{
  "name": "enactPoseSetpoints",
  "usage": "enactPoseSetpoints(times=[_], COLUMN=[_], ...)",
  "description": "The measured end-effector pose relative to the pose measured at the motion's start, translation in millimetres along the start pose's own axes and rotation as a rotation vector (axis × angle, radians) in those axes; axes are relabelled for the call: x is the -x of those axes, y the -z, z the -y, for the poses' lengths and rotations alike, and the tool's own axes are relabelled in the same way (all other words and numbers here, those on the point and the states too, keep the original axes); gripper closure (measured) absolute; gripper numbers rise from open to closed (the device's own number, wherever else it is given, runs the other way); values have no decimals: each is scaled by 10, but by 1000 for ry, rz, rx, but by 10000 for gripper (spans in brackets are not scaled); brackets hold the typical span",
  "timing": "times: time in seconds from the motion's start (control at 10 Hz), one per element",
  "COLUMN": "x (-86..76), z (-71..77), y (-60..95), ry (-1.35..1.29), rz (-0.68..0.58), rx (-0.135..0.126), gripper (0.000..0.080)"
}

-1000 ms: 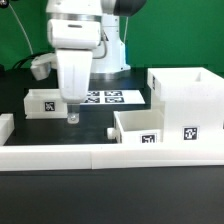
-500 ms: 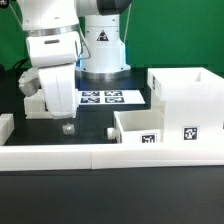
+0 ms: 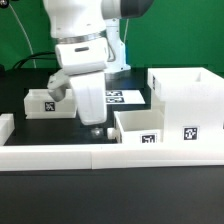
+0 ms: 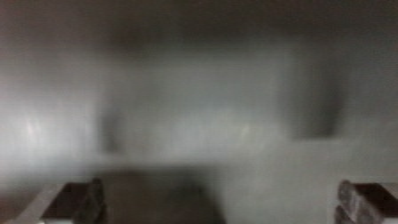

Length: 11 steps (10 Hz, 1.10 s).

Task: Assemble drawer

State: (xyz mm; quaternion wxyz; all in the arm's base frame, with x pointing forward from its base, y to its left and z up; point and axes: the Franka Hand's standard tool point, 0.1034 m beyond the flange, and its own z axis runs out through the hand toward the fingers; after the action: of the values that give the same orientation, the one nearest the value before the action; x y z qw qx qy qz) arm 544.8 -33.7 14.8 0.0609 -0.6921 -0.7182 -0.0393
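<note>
Since the earlier frame the gripper [image 3: 94, 126] has been swung from beside the far tray [image 3: 44, 102] toward the case [image 3: 188, 104]. It is now held low, just short of the near tray [image 3: 138, 127], which is set partly inside the case. In the blurred wrist view the fingers [image 4: 365, 200] are seen spread wide, with nothing gripped. The marker board [image 3: 114, 97] is seen between the far tray and the case.

Tray [image 3: 135, 133] partly inside case [image 3: 195, 102]
</note>
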Motion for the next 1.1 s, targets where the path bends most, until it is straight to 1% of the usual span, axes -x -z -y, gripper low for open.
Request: enactPoseSetpoints(times=[0.5,0.8,1.0,1.1], x=[-289,-404,-494,-532], z=[-38,-51,-91,-107], y=[-33,-40,-23,-12], ry=[-72,-94,-113,-118], rz=[-9,-12,-12,-12], rx=[-4,-6,-8,-13], gripper=[151,151,151,151])
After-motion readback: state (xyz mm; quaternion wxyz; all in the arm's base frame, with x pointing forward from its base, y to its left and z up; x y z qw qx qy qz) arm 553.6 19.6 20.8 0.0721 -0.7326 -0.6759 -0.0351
